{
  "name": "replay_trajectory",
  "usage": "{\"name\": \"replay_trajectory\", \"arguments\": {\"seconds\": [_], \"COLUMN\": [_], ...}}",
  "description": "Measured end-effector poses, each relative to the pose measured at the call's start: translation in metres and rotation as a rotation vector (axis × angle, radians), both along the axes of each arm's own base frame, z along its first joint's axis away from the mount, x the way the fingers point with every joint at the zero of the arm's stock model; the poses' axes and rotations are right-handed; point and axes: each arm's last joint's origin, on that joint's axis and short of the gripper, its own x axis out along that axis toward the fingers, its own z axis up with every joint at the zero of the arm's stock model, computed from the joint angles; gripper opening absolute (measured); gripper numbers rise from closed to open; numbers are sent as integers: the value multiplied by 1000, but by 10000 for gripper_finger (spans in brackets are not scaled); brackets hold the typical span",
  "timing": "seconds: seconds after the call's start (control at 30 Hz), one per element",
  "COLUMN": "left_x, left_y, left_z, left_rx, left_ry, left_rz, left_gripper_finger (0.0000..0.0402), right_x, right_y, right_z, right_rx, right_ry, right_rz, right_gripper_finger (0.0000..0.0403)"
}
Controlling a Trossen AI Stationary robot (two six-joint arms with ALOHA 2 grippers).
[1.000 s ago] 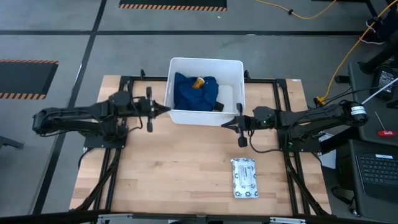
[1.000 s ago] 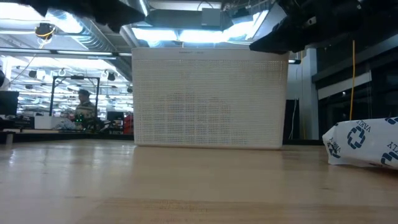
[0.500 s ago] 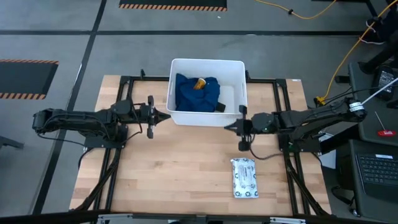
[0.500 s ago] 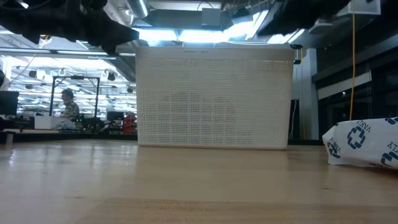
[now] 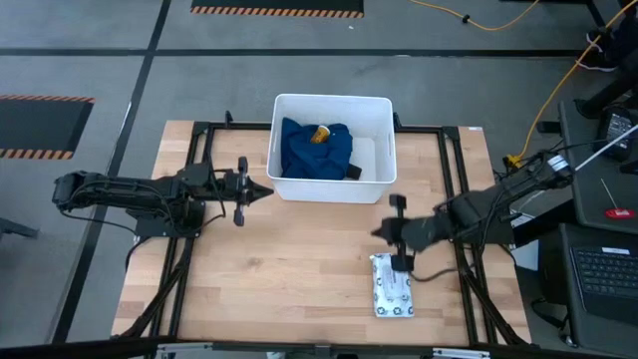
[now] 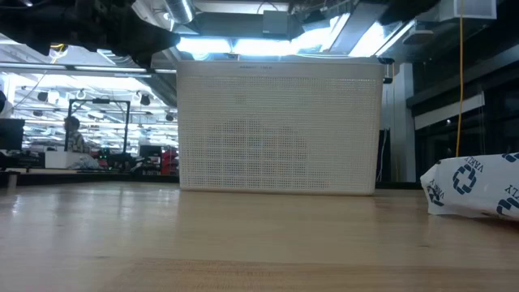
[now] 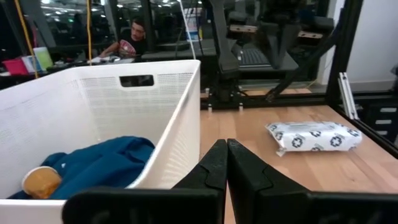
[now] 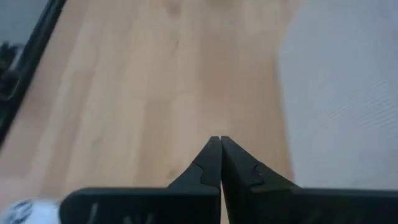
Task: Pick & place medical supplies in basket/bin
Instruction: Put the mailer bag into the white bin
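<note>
White-grey and printed, the flat packet (image 5: 391, 285) lies on the wooden surface (image 5: 289, 269) at its near right, with the right gripper (image 5: 385, 230) high over the table near its far end, fingers (image 8: 214, 163) clenched on nothing. Farther back, the left gripper (image 5: 261, 187) sits beside the tub's left wall, its fingers (image 7: 221, 165) pressed together and empty. Farthest off, the white tub (image 5: 382, 150) holds the dark blue cloth (image 5: 311, 150), the white-orange bottle (image 5: 320, 133) and the small black cylinder (image 5: 352, 172).

Left arm (image 5: 130, 189): black, jointed, slender | right arm (image 5: 498, 199): black, white band near base, black cable | fingers (image 7: 214, 168): dark, matte, tapered to points
</note>
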Motion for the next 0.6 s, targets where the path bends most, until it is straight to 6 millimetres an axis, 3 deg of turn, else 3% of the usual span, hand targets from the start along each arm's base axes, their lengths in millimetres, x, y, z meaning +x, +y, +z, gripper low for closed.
{"name": "replay_trajectory", "arguments": {"seconds": [0.33,0.6], "left_x": [0,0], "left_y": [-1,-1], "left_z": [0,-3], "left_rx": [-33,-40], "left_ry": [0,29], "left_rz": [-7,-5], "left_gripper_finger": [2,8], "right_x": [-3,-14], "right_y": [65,120], "right_z": [-7,-13], "right_rx": [64,0], "right_ry": [266,404], "right_rz": [-116,-256], "right_gripper_finger": [1,0]}}
